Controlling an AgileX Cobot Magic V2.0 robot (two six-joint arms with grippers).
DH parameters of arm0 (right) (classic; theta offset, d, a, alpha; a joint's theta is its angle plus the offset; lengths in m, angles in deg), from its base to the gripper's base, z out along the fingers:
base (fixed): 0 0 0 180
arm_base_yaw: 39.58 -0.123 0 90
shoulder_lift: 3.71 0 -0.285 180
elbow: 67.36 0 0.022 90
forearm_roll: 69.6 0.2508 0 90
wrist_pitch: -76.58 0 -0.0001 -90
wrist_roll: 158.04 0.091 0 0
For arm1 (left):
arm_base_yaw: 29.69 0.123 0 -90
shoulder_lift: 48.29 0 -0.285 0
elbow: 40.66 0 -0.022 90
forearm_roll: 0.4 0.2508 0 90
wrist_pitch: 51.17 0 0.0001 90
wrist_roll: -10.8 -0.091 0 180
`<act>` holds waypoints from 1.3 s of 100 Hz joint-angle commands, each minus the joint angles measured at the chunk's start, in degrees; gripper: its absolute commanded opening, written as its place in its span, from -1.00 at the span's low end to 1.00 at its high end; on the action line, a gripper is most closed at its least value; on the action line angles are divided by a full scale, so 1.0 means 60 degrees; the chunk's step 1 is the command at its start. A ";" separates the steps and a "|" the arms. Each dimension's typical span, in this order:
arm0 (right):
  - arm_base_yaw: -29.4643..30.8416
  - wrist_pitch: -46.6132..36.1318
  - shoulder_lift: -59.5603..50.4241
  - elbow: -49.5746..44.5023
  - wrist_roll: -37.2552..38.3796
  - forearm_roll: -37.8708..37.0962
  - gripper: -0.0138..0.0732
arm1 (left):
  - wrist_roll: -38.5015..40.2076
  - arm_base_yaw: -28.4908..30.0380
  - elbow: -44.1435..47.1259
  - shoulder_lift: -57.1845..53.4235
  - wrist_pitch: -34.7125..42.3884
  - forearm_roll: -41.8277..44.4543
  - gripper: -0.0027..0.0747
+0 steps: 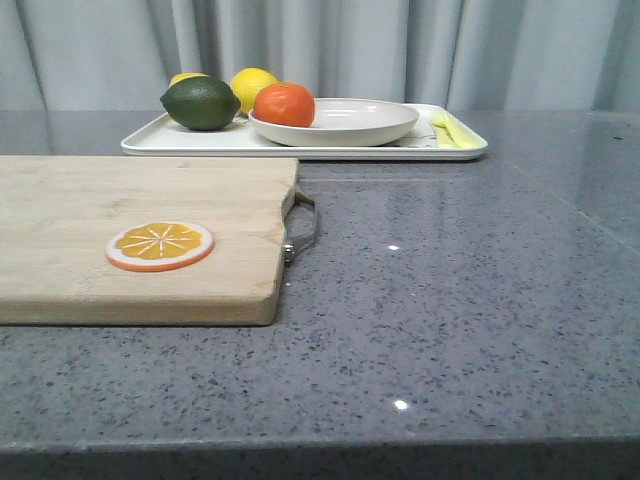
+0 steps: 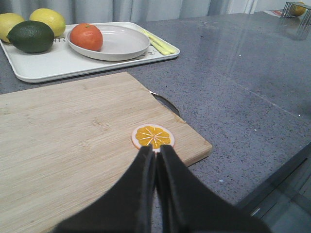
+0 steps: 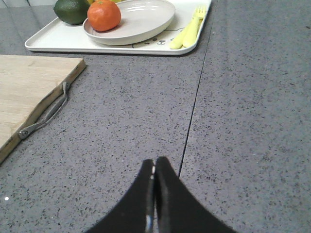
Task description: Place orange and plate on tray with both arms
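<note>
The orange (image 1: pixel 284 104) lies on the left side of the off-white plate (image 1: pixel 350 124), and the plate stands on the white tray (image 1: pixel 200 141) at the back of the table. The wrist views show the same orange (image 2: pixel 86 37) (image 3: pixel 104 15), plate (image 2: pixel 121 44) (image 3: pixel 141 19) and tray (image 2: pixel 53 65) (image 3: pixel 63 36). My left gripper (image 2: pixel 156 147) is shut and empty, over the wooden board close to an orange slice. My right gripper (image 3: pixel 154 160) is shut and empty above bare grey countertop, well short of the tray. Neither gripper appears in the front view.
A wooden cutting board (image 1: pixel 120 235) with a metal handle (image 1: pixel 302 225) fills the left front, and a flat orange slice (image 1: pixel 160 245) lies on it. A dark green lime (image 1: pixel 200 103), two lemons (image 1: pixel 253 87) and yellow cutlery (image 1: pixel 448 128) share the tray. Curtains hang behind.
</note>
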 commanded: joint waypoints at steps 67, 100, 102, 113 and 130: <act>0.0013 -0.0574 0.0016 0.0249 -0.0069 0.0059 -0.72 | 0.0085 0.0035 -0.0209 0.0099 0.0851 0.0806 -0.98; 0.0013 -0.0564 0.0016 0.0249 -0.0069 0.0059 -0.72 | 0.0085 0.1360 0.1363 -0.0114 0.3984 0.0954 -0.98; 0.0013 -0.0564 0.0016 0.0249 -0.0069 0.0059 -0.72 | 0.0085 0.1508 0.1509 -0.0174 0.4223 0.0864 -0.98; 0.0013 -0.0564 0.0016 0.0249 -0.0069 0.0059 -0.72 | 0.0085 0.2336 0.2230 -0.0476 0.5047 0.0814 -0.98; 0.0013 -0.0564 0.0016 0.0249 -0.0069 0.0059 -0.72 | 0.0085 0.3797 0.3012 -0.1136 0.5063 0.0797 -0.98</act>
